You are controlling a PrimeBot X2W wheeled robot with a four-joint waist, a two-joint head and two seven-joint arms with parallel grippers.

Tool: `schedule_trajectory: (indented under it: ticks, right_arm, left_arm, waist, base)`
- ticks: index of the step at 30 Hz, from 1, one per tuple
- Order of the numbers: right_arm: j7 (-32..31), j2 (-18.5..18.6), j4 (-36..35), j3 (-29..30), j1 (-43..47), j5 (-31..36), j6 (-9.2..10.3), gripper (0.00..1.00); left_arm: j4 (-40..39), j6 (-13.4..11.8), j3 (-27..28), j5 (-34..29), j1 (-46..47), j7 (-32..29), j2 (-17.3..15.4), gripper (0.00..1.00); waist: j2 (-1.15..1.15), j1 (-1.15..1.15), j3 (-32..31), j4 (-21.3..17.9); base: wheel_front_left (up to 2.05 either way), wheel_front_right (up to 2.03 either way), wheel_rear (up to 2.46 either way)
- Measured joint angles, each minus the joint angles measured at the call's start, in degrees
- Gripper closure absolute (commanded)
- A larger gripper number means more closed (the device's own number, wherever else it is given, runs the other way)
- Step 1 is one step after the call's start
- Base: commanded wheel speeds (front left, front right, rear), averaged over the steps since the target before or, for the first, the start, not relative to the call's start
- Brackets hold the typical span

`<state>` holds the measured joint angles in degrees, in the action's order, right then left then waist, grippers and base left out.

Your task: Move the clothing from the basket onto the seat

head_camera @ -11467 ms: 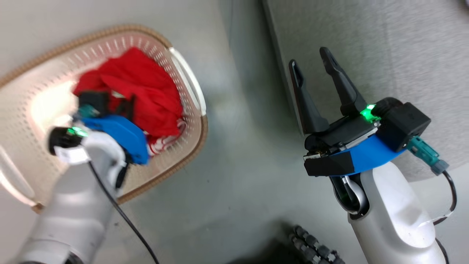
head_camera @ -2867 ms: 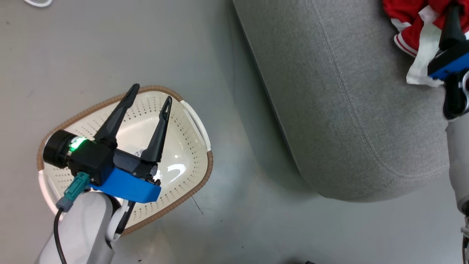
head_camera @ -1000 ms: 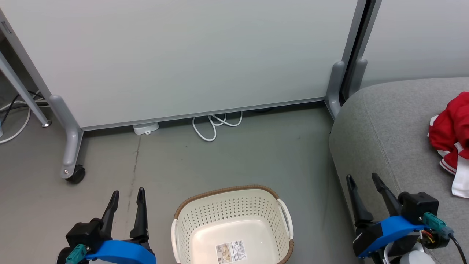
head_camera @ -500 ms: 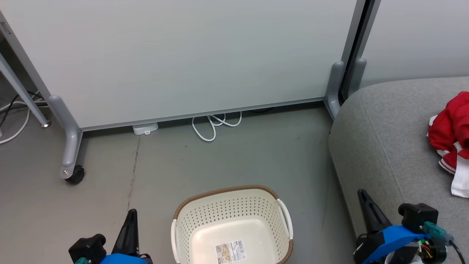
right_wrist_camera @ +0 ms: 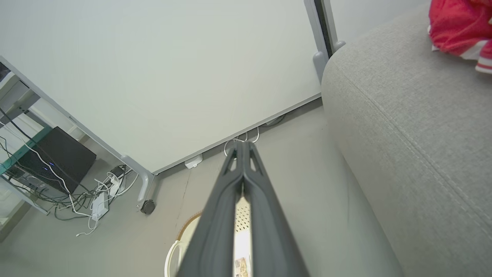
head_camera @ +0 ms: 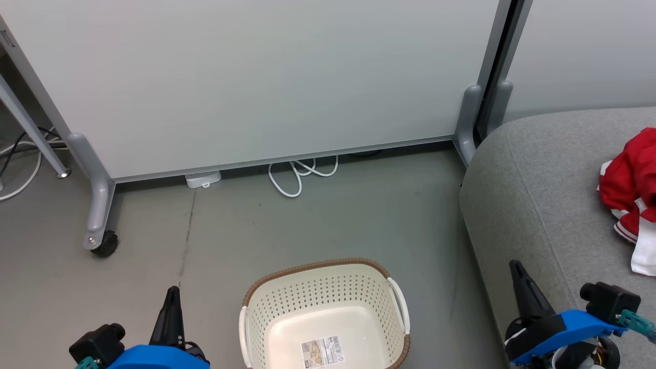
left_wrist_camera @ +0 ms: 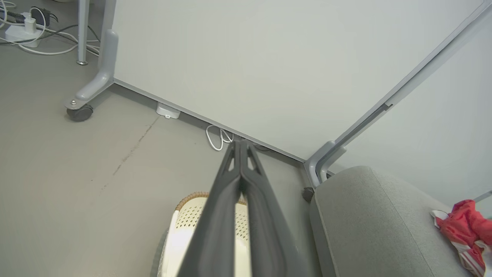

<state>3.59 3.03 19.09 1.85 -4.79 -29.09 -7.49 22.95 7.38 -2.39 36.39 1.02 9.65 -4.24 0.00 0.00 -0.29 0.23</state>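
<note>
The basket gets chopped off by the head view's bottom edge, so its near rim is gone, and the label on its floor is way too small to read. The clothing runs off the right edge. Same for the seat, which also drops off the bottom. The left claw and the right claw are cut at the bottom too, one finger hiding the other. In both wrist views each claw's own fingers cover most of the basket, and the clothing is clipped by the picture edge.
</note>
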Motion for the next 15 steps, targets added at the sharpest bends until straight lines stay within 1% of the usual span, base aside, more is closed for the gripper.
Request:
schedule_trajectory:
  ticks: [15]
  right_arm:
    - [-2.0, 0.0, -1.0, 0.8, 0.0, -13.2, 0.01, 1.0]
  left_arm:
    - [-1.8, 0.0, 1.8, 11.6, 0.9, -3.2, 0.3, 1.0]
  waist:
    - [0.0, 0.0, 0.1, 0.0]
  base:
    - [0.0, 0.0, 0.0]
